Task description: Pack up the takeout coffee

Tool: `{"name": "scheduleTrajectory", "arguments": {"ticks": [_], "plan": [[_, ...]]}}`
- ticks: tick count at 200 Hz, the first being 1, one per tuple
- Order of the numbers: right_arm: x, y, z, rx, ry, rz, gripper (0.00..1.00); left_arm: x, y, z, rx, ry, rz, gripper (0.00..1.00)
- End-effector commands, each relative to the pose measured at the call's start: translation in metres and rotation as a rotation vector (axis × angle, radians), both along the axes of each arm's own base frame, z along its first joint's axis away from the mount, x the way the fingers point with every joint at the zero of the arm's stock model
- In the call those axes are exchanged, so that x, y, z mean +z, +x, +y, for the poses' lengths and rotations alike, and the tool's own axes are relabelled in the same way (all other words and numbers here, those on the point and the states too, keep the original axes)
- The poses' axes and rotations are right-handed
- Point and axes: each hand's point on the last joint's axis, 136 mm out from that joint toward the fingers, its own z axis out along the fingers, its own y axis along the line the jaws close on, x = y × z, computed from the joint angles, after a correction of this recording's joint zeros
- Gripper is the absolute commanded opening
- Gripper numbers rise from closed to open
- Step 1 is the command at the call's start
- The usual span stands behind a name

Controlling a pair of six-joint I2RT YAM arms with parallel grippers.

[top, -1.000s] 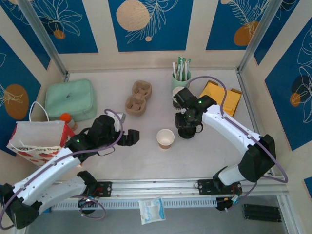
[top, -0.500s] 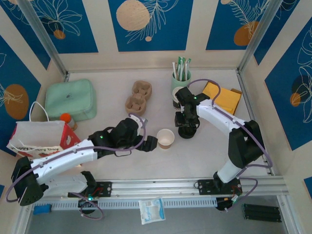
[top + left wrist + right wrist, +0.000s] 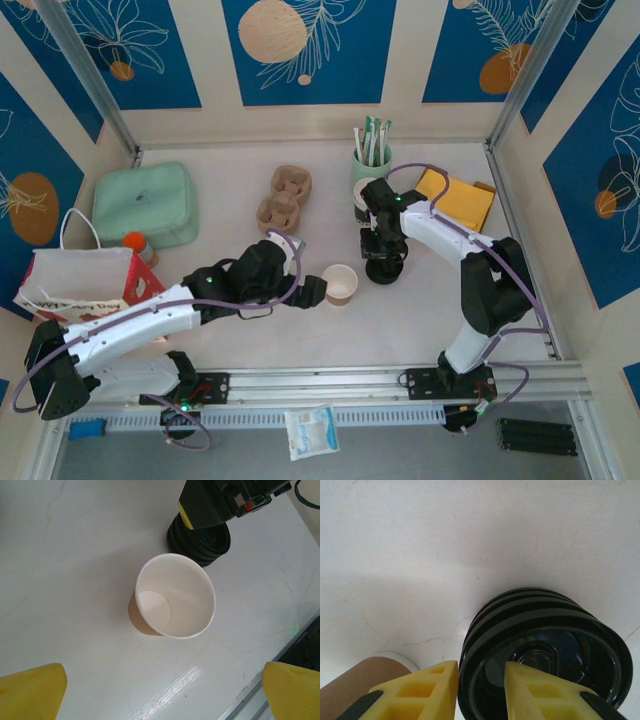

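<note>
The takeout coffee (image 3: 358, 193), a white cup with a dark band, stands by the pale green cup, partly hidden behind my right arm. A tan paper cup (image 3: 340, 284) (image 3: 172, 597) stands open and empty at mid-table. My left gripper (image 3: 312, 291) (image 3: 162, 692) is open just left of the tan cup, its yellow fingertips (image 3: 32, 690) wide apart and short of it. My right gripper (image 3: 383, 260) (image 3: 481, 669) is open over a stack of black lids (image 3: 545, 650). One finger sits outside the top lid's rim and the other inside it.
A pulp cup carrier (image 3: 285, 200) lies at the back centre, with a pale green cup of sticks (image 3: 371, 152) to its right. A mint pouch (image 3: 145, 203), a paper bag (image 3: 80, 283) and an orange-capped bottle (image 3: 137, 243) are at the left. A yellow envelope (image 3: 462, 203) lies at the right.
My left arm has swung right across the table, bringing its gripper up beside the tan cup. The right forearm shifted inward while its gripper stayed at the lid stack.
</note>
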Motion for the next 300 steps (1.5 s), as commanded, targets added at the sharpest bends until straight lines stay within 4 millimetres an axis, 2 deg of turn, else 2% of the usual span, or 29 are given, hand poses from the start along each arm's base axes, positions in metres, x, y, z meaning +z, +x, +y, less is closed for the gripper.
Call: {"name": "scheduleTrajectory", "arguments": {"ticks": [1,152,169,200,236,256,300], "plan": [[-0.004,-0.002,0.002,0.009,0.019,0.024,0.30,0.010,0.003,-0.006,0.007,-0.019,-0.018,0.99],[-0.011,-0.005,0.006,0.015,0.026,0.039,0.30,0.006,0.001,-0.006,0.004,-0.008,-0.017,0.99],[-0.014,-0.005,0.005,0.015,0.023,0.045,0.29,0.006,0.000,-0.006,0.004,-0.008,-0.018,0.99],[-0.015,-0.005,0.006,0.018,0.023,0.049,0.20,0.007,0.000,-0.004,0.007,-0.006,-0.020,0.99],[-0.005,-0.006,0.006,0.019,0.034,0.031,0.05,0.007,-0.001,-0.004,0.006,-0.006,-0.019,0.99],[0.007,-0.007,0.007,0.020,0.043,0.006,0.01,0.007,0.000,-0.004,0.005,-0.008,-0.020,0.99],[0.034,-0.008,0.002,0.013,0.050,-0.060,0.00,0.006,0.000,-0.007,0.001,-0.011,-0.018,0.99]]}}
